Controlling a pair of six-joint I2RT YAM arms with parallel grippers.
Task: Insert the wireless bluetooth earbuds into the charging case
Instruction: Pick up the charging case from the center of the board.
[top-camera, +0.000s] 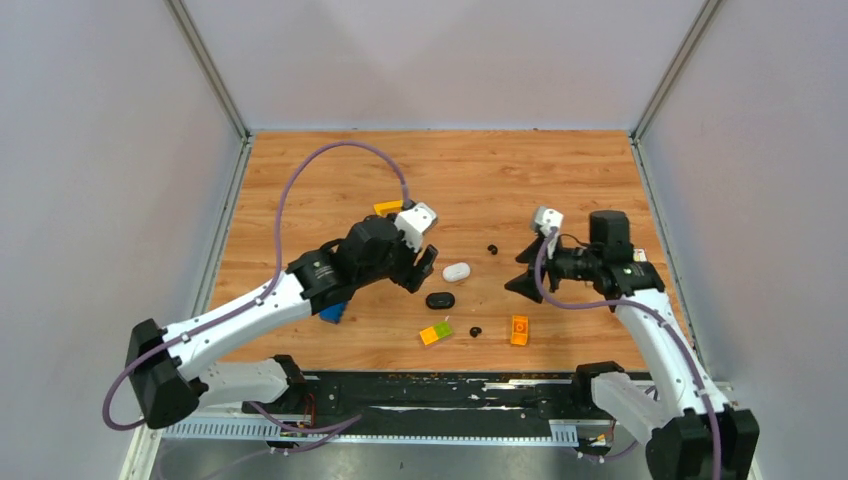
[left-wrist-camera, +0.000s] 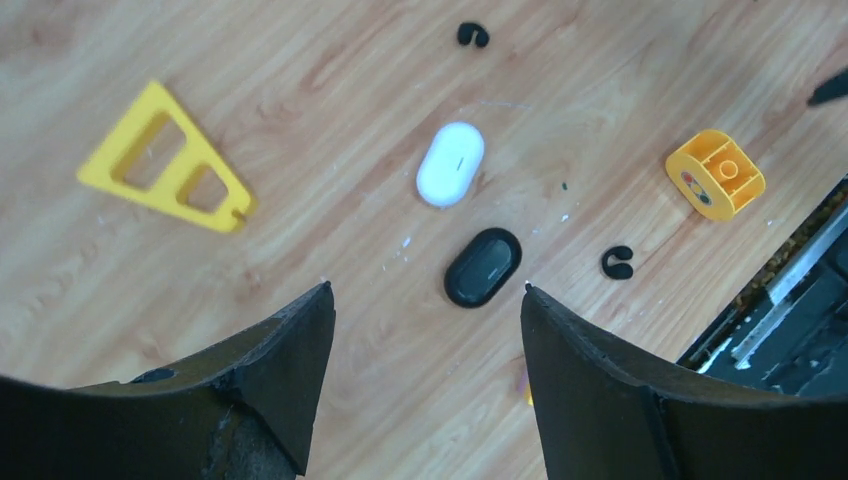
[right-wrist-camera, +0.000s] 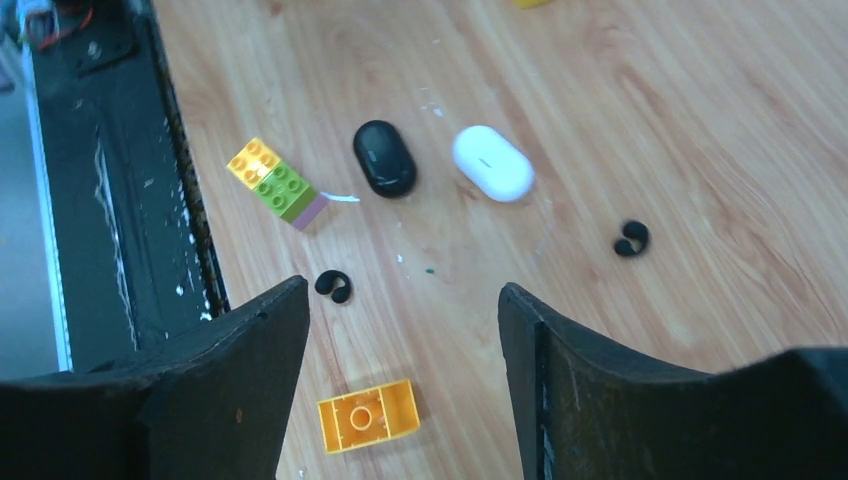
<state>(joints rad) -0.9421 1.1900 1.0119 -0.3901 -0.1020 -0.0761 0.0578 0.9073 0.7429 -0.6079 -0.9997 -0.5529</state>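
Note:
The white oval charging case (top-camera: 456, 271) lies shut at mid table; it also shows in the left wrist view (left-wrist-camera: 450, 163) and the right wrist view (right-wrist-camera: 493, 163). One black earbud (top-camera: 492, 248) lies just beyond it and another (top-camera: 475, 331) lies nearer the front; both show in the wrist views (left-wrist-camera: 473, 35) (left-wrist-camera: 618, 262) (right-wrist-camera: 631, 238) (right-wrist-camera: 332, 286). No white earbud is in view. My left gripper (top-camera: 425, 265) (left-wrist-camera: 427, 295) is open and empty, hovering just left of the case. My right gripper (top-camera: 525, 270) (right-wrist-camera: 402, 290) is open and empty, to the right of the case.
A black oval case (top-camera: 440, 300) (left-wrist-camera: 483, 266) (right-wrist-camera: 384, 157) lies shut next to the white one. An orange brick (top-camera: 519, 329) (right-wrist-camera: 368, 415), a yellow-green brick (top-camera: 436, 333) (right-wrist-camera: 277, 180), a blue brick (top-camera: 333, 312) and a yellow triangular piece (left-wrist-camera: 165, 160) lie around. A black rail (top-camera: 440, 395) runs along the front edge.

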